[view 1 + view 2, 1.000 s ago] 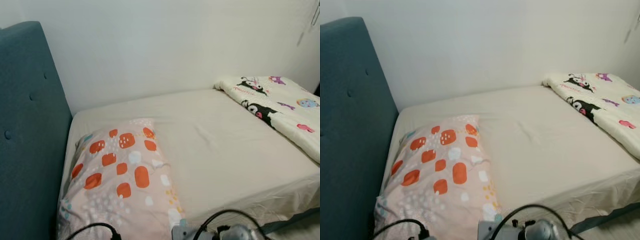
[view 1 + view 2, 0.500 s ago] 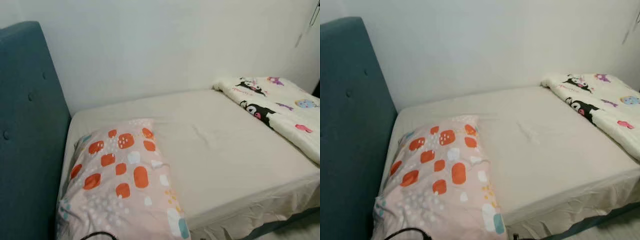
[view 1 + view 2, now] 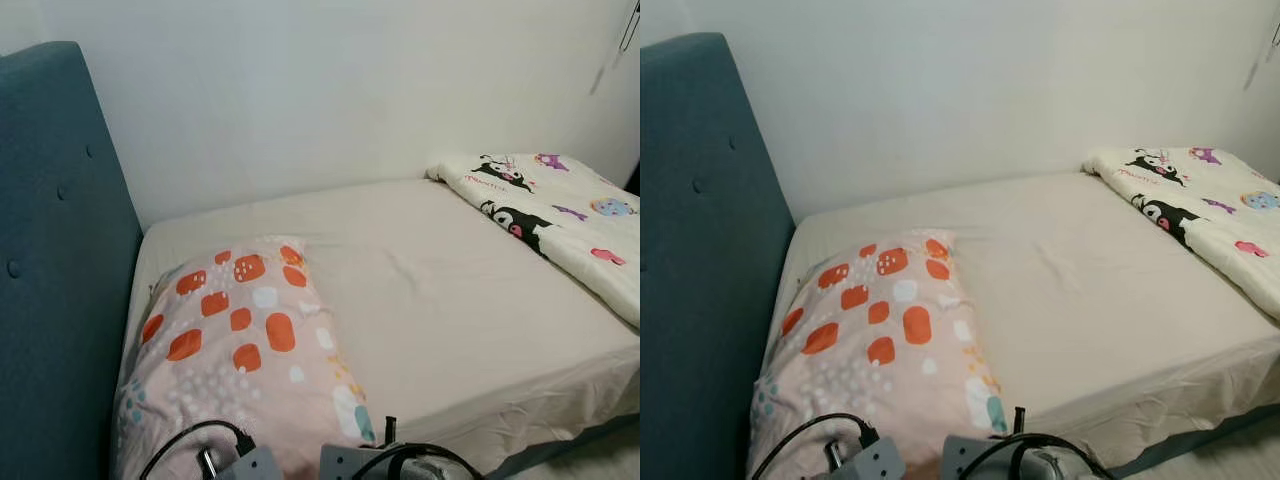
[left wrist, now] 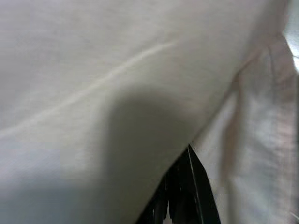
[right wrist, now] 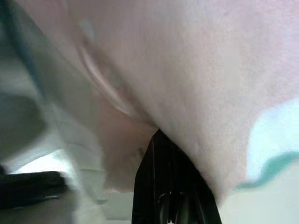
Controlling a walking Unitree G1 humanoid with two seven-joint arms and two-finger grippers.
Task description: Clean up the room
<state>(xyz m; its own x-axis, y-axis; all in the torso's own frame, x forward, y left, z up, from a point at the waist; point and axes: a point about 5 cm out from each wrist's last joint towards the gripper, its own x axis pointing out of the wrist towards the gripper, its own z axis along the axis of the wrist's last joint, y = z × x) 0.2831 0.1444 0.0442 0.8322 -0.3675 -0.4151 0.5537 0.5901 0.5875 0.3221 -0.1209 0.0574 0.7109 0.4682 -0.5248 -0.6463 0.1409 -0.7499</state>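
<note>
Beige-sheeted bed (image 3: 450, 300) sitting against white wall | patterned pillow (image 3: 240, 350) lying beside teal headboard (image 3: 50, 280) | cartoon quilt (image 3: 1200, 210) lying far from headboard | left gripper (image 4: 180, 186) and right gripper (image 5: 163, 172) pressing into pillow's near edge, fingers looking together

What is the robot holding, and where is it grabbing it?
The pillow: both grippers, left and right, seem to pinch its near edge, fingers together in the fabric.

Both tools have risen under the pillow (image 3: 240, 350), lifting its near end.
</note>
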